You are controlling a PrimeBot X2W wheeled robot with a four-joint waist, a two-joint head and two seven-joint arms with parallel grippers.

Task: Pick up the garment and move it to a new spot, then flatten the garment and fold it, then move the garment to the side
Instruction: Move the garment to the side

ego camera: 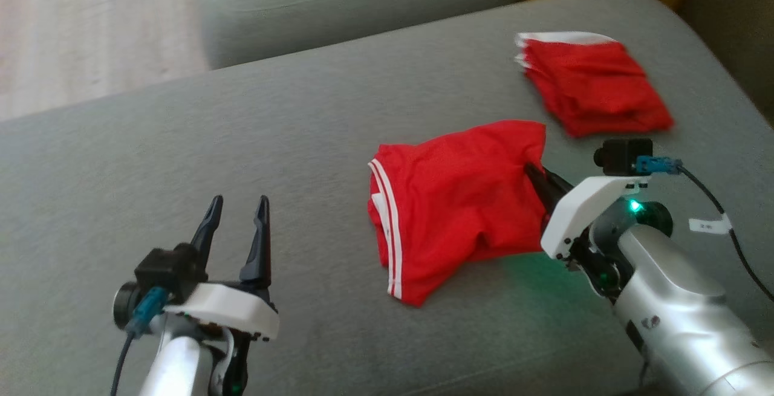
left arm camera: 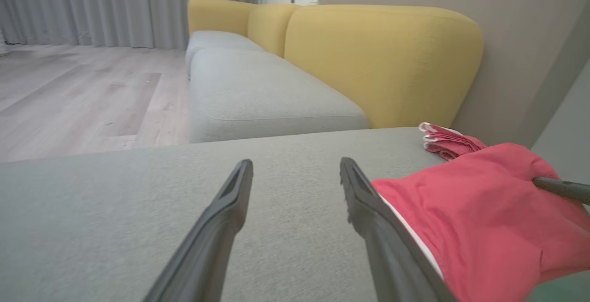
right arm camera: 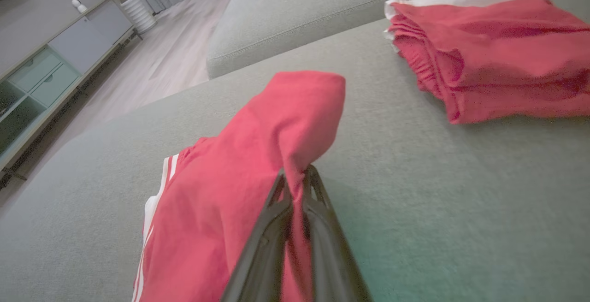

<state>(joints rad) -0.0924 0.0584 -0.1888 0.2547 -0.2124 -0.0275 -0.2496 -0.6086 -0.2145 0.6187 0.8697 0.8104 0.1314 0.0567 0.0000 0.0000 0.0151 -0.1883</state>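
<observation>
The garment (ego camera: 453, 202) is a pair of red shorts with white side stripes, lying crumpled on the grey sofa seat (ego camera: 242, 160). My right gripper (ego camera: 535, 173) is shut on its right edge, and the right wrist view shows the garment (right arm camera: 258, 173) pinched between the two fingers (right arm camera: 276, 210), with the cloth lifted into a peak. My left gripper (ego camera: 239, 208) hovers open over bare cushion to the left of the shorts. In the left wrist view its fingers (left arm camera: 230, 210) stand apart with nothing between them, and the garment (left arm camera: 484, 214) lies just right of them.
A second red garment (ego camera: 595, 84) lies folded at the far right of the seat, also seen as a folded pile (right arm camera: 488, 57). Another grey cushion (left arm camera: 258, 94) and a yellow backrest (left arm camera: 382, 57) lie beyond. Wooden floor (left arm camera: 78, 94) is off the left edge.
</observation>
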